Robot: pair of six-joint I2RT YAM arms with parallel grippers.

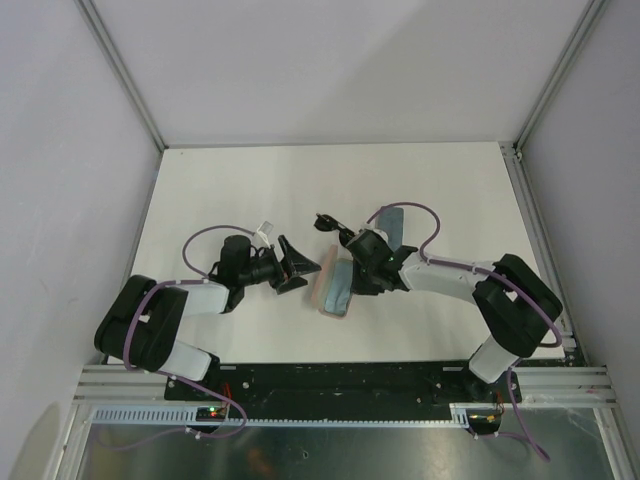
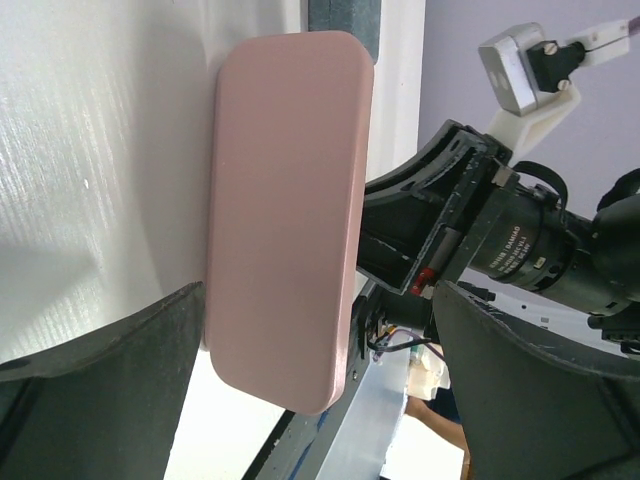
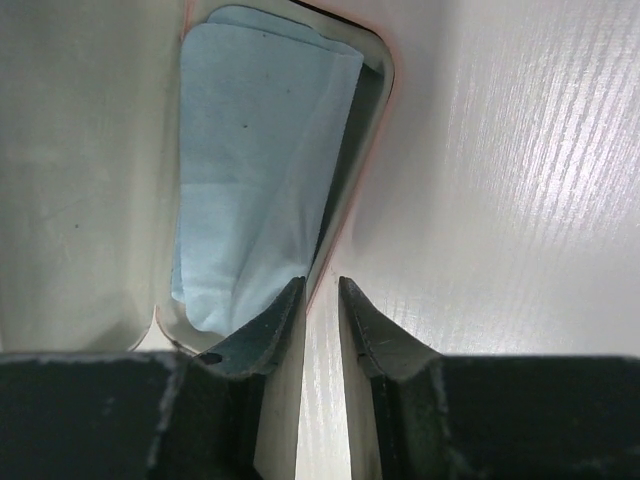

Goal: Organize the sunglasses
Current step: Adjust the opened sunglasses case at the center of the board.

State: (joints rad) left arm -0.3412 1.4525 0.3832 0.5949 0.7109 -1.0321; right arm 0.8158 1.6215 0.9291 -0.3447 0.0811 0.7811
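A thin black wire-framed pair of sunglasses (image 1: 328,222) lies on the table just beyond my right gripper (image 1: 354,268). The pink case (image 1: 322,284) stands open between the two arms, its lid (image 2: 290,210) raised on edge. My left gripper (image 2: 315,300) is open wide, its fingers either side of the lid without touching it. In the right wrist view a light-blue cloth (image 3: 250,160) lies inside the case. My right gripper (image 3: 322,285) is open a narrow gap, straddling the case's rim (image 3: 345,215), one finger inside and one outside.
A blue-grey case (image 1: 392,226) lies behind the right arm, partly covered by it. The white table (image 1: 250,190) ends at grey walls left, right and back. The right arm's wrist (image 2: 500,240) fills the left wrist view beyond the lid.
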